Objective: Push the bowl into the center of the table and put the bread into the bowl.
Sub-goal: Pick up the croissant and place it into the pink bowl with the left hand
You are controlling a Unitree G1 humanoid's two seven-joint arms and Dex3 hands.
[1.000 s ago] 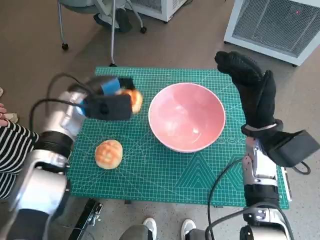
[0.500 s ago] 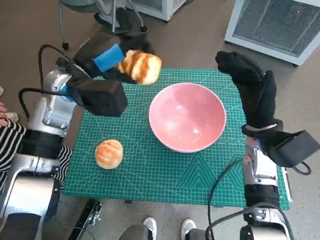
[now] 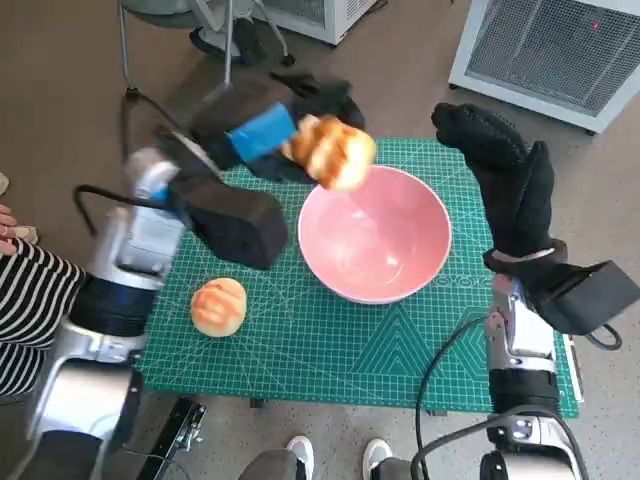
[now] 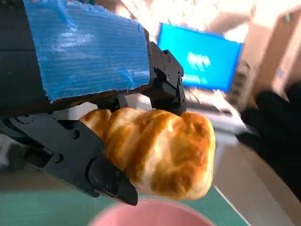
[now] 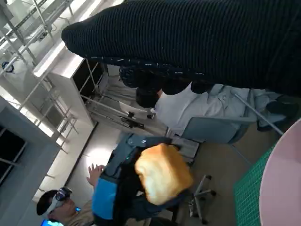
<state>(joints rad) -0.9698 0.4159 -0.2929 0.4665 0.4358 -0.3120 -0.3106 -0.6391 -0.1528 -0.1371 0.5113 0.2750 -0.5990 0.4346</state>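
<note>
Left hand (image 3: 262,128) grips a golden bread roll (image 3: 332,150) in its black fingers (image 4: 106,176), raised off the table, roll hanging over the far-left rim of the pink bowl (image 3: 375,235). Bowl sits on the green mat (image 3: 330,340), just right of the left hand and below it. Second bread bun (image 3: 218,306) lies on the mat, well below the left hand, beside the left forearm. Right hand (image 3: 500,165) is upright just right of the bowl, fingers extended, holding nothing.

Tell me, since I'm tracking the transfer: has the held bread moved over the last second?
Yes. The bread in the left robot hand rose off the mat and travelled right, reaching the pink bowl's rim.
</note>
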